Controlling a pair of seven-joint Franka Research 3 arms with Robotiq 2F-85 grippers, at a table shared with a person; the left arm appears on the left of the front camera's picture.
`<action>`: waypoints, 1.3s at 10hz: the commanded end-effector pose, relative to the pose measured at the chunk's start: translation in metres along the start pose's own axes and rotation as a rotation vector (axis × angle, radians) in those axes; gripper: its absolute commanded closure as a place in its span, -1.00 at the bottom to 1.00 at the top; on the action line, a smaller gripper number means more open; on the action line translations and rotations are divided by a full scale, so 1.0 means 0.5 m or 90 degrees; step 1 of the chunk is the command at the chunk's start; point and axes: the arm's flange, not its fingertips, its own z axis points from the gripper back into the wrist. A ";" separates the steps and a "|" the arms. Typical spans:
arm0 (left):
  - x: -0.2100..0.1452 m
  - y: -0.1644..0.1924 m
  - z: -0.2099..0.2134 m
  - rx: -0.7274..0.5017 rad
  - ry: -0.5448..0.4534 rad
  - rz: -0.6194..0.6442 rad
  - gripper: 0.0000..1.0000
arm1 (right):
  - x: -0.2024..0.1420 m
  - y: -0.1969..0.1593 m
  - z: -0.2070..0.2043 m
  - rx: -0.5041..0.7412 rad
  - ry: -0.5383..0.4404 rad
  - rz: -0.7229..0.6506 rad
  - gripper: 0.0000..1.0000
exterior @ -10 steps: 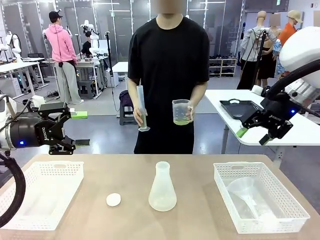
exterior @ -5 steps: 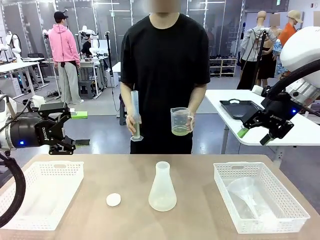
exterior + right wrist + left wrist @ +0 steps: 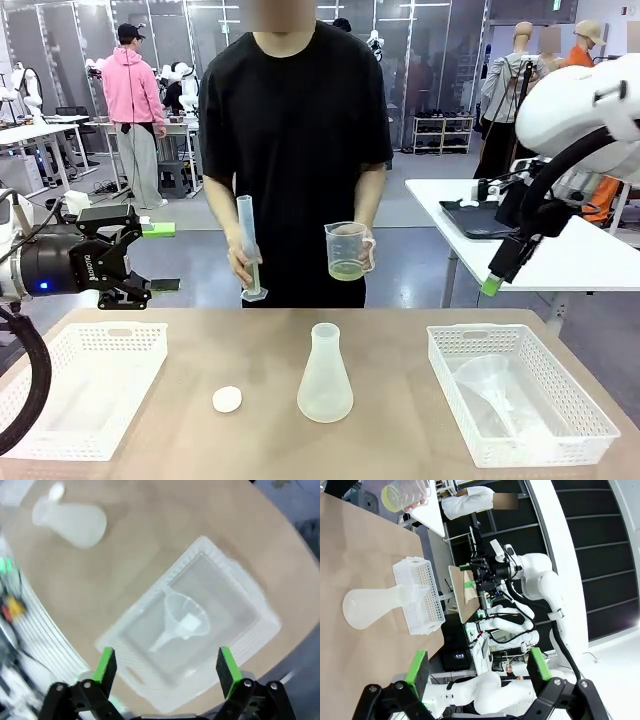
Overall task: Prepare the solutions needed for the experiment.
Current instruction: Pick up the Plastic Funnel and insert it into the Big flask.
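The solution (image 3: 346, 270) is a shallow yellow-green layer in a clear beaker (image 3: 347, 250) that the person holds above the table's far edge. It also shows in the left wrist view, as solution (image 3: 395, 495). Their other hand holds a tall measuring cylinder (image 3: 247, 250). A frosted conical flask (image 3: 325, 375) (image 3: 375, 607) (image 3: 72, 522) stands mid-table, with a small white cap (image 3: 227, 399) (image 3: 56, 490) to its left. My left gripper (image 3: 140, 258) (image 3: 477, 667) hovers open above the left basket. High over the right basket, my right gripper (image 3: 495, 275) (image 3: 165, 666) is open and points down.
A white basket (image 3: 85, 385) lies at the table's left. Another white basket (image 3: 560, 425) (image 3: 235, 580) (image 3: 420, 597) at the right holds a clear funnel (image 3: 490, 385) (image 3: 182, 622). The person stands close behind the far edge. Bare tabletop lies around the flask.
The person has shifted toward picture left and lowered the cylinder and beaker. My right arm has swung up and turned its gripper downward over the right basket. The left arm is still.
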 end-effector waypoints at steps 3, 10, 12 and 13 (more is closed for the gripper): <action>-0.006 -0.002 -0.005 -0.018 -0.009 0.007 -1.00 | 0.024 -0.063 -0.034 -0.014 0.043 0.187 -1.00; -0.006 -0.002 -0.005 -0.018 -0.009 0.007 -1.00 | 0.024 -0.058 -0.047 -0.003 0.045 0.184 -1.00; -0.006 -0.002 -0.005 -0.018 -0.009 0.007 -1.00 | 0.017 -0.053 -0.076 0.008 0.068 0.219 -1.00; -0.006 -0.002 -0.005 -0.018 -0.009 0.007 -1.00 | 0.010 -0.049 -0.092 0.013 0.088 0.242 -1.00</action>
